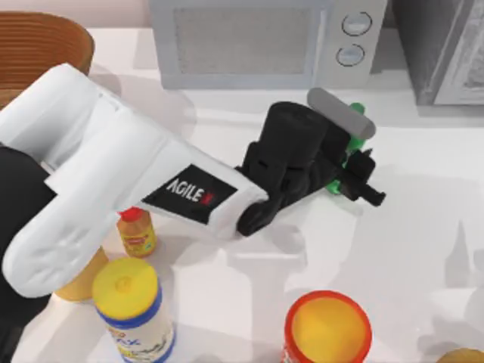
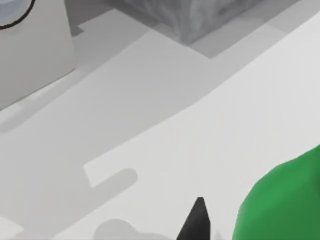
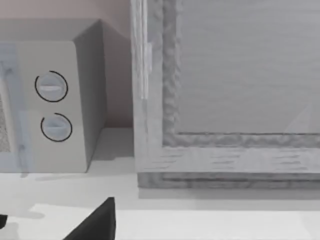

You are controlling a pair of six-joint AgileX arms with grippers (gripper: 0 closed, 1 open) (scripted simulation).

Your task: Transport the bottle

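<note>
Bottle (image 1: 349, 144) (green) sits pinched in left tool (image 1: 354, 168) near microwave (image 1: 265, 41).

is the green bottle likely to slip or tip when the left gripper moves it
Probably light: the bottle is slim, translucent plastic. Its smooth round body could slip or twist in the left gripper, which sits right at it by the microwave. Being tall and narrow, it would likely tip if set down off-vertical.

Bright, even, glare-free light.
Soft grey shadows fall on the white table (image 1: 423, 227) beside the left arm (image 1: 113, 181).
</note>
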